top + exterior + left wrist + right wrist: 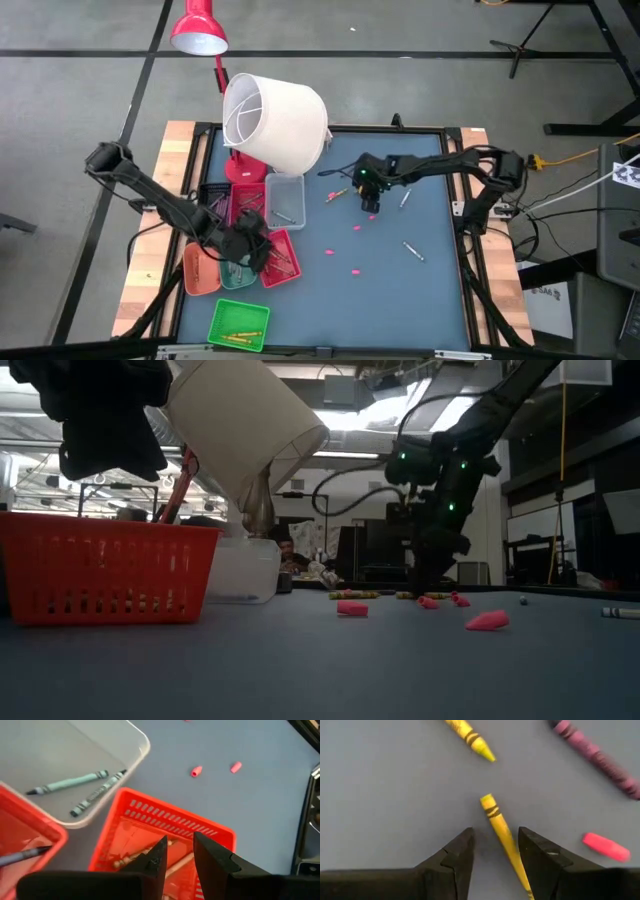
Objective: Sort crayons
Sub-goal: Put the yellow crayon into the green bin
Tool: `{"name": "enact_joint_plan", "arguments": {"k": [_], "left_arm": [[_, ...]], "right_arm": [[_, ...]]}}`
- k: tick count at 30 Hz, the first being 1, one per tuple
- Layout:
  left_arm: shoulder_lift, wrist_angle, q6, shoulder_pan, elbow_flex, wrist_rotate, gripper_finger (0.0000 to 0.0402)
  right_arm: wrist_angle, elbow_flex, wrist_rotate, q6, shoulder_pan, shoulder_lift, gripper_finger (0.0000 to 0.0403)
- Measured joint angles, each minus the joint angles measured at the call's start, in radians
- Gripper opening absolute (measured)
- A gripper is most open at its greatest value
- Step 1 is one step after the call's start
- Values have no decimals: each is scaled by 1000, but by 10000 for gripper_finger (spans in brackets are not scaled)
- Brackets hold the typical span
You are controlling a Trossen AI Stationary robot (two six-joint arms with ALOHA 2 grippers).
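A: Two arms over the blue surface [420, 300]. How much room on the left?

B: Little. The left tool [178, 855] hovers, fingers spread with nothing between them, above a red basket [150, 820] at the left edge. That basket is packed in among other containers: a clear tray [75, 750] just beside it holding two greyish crayons [67, 783], an orange tray [200, 272], a teal one [237, 275], and a green basket [240, 322] nearer the front edge with yellowish sticks in it.

A: And behind them?

B: A tilted white lampshade [278, 118] overhangs the back-left corner, next to a red lamp [199, 30].

A: The middle?

B: Open surface, dotted with small pink stubs [355, 228].

A: The right arm?

B: The right tool [495, 852] is low near the back centre, fingers spread on either side of a yellow crayon [501, 827] lying flat; they are not pressing it. Another yellow crayon [470, 739] and a purple one [597, 757] lie near. Two grey crayons [412, 250] lie further right, well apart from the edge.

A: Beyond?

B: Grey floor, cables, stands.
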Motion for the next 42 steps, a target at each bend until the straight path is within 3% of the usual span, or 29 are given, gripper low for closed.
{"name": "enact_joint_plan", "arguments": {"k": [9, 15, 22, 30, 37, 42], "left_arm": [[76, 127, 0, -43, 0, -1, 79], [123, 239, 13, -61, 0, -13, 79], [200, 442, 158, -64, 0, -20, 79], [277, 574, 261, -64, 0, -39, 79], [331, 591, 262, -61, 0, -56, 79], [343, 599, 262, -61, 0, -71, 79]], "right_arm": [[4, 4, -3, 2, 0, 53, 143], [4, 3, -69, 25, 0, 54, 79], [4, 2, -111, 106, -1, 55, 10], [9, 2, -160, 146, -2, 57, 34], [15, 1, -199, 199, -1, 57, 14], [44, 0, -324, 228, 0, 60, 16]]}}
